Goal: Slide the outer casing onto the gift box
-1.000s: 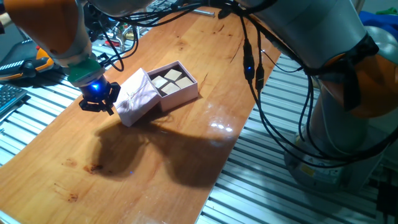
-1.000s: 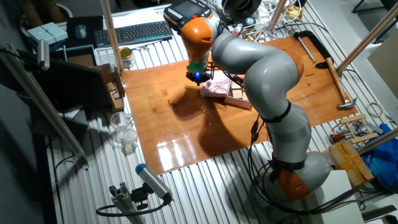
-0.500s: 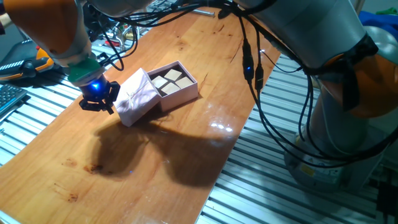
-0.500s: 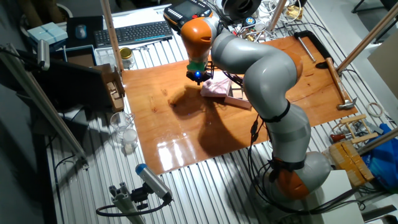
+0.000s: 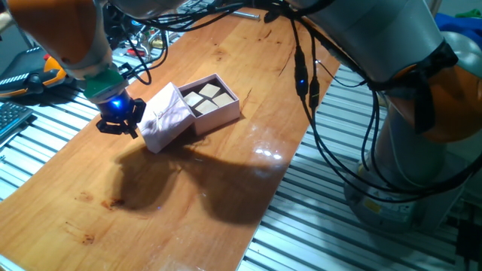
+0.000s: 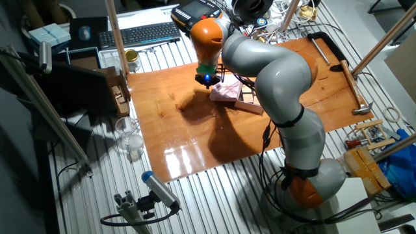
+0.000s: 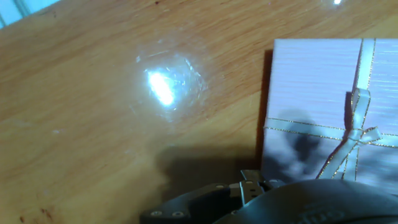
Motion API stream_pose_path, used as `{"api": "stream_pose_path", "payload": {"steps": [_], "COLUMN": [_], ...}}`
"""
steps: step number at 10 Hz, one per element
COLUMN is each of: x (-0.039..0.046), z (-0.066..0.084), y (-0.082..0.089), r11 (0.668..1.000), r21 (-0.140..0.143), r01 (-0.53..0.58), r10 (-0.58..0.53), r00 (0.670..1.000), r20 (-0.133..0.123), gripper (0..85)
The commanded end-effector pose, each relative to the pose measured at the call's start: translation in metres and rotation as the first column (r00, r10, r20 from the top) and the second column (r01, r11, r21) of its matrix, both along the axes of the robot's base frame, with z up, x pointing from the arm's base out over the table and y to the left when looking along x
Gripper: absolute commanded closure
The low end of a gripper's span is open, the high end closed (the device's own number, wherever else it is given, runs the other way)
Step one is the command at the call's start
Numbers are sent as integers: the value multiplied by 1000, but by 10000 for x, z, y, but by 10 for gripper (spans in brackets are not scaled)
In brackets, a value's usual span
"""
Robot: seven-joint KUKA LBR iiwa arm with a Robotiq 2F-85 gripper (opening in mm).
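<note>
The outer casing, pale pink with a thin ribbon cross and bow, lies tilted on the wooden table. Its right end overlaps the gift box, a pink tray whose beige blocks still show. My gripper sits low at the casing's left end, touching or nearly touching its edge. It looks shut, with nothing between its fingers. In the hand view the casing fills the right side, and the gripper is a dark mass at the bottom. In the other fixed view the gripper is just left of the casing.
Black cables hang from the arm over the table's right edge. A keyboard and a jar lie beyond the table's far left. A hammer and hand tools lie at the right end.
</note>
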State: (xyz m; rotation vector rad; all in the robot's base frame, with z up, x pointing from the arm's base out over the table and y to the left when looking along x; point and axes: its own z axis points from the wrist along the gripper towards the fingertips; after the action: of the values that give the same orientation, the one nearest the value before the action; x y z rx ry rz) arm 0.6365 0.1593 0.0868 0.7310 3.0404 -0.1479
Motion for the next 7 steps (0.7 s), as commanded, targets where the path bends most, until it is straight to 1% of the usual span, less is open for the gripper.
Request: {"api": "stream_pose_path", "payload": {"steps": [1,3,4,5,6,7], "x": [2,2,50,94,132,144], "z": [2,2,-56,-108,-155,-155], "y": [-5,-5,12,26,34,31], "r11": [1000,999,999,998,998,998], "r21": [7,-11,-22,-24,-29,-31], "r01": [11,37,49,58,58,58], "r10": [-11,-36,-48,-56,-56,-57], "r00": [1000,999,998,997,997,997], "r20": [7,28,42,51,52,47], "gripper": [850,850,850,850,850,850]}}
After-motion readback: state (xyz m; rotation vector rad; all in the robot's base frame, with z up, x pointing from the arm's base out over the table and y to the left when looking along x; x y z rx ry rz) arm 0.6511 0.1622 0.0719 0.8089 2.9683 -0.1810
